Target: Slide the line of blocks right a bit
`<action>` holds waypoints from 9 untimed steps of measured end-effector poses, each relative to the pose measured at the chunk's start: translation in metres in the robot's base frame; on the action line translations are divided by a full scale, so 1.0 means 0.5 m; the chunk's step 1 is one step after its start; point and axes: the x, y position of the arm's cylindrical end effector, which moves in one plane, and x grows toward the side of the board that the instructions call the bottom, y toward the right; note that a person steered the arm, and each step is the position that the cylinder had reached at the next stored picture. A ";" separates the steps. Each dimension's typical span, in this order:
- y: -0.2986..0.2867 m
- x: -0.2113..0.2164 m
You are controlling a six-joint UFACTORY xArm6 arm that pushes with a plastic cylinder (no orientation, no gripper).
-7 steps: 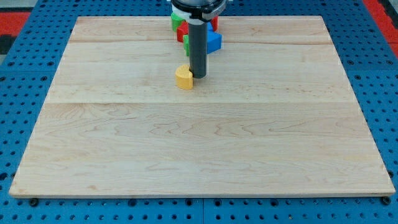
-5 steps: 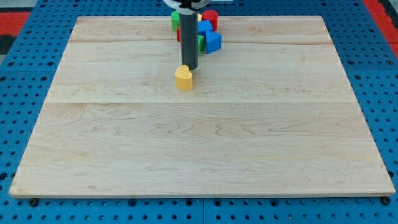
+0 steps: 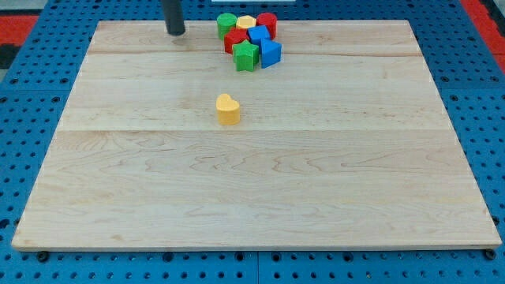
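Note:
My tip (image 3: 175, 33) stands near the board's top edge, left of the block cluster and apart from it. The cluster at top centre holds a green cylinder (image 3: 226, 24), a yellow block (image 3: 246, 21), a red cylinder (image 3: 267, 24), a red block (image 3: 234, 39), a blue block (image 3: 258, 35), a green star block (image 3: 246, 56) and a blue block (image 3: 271, 53). A yellow heart block (image 3: 227, 109) lies alone below the cluster, well below and right of my tip.
The wooden board (image 3: 252, 173) lies on a blue pegboard surface (image 3: 24, 118). A red area shows at the view's top corners.
My tip moved from beside the yellow heart block up and left to the board's top edge. The yellow heart block shifted slightly down and left.

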 end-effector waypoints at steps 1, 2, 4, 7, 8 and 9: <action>0.012 -0.007; 0.024 -0.007; 0.071 -0.007; 0.162 -0.003; 0.202 -0.002; 0.239 0.020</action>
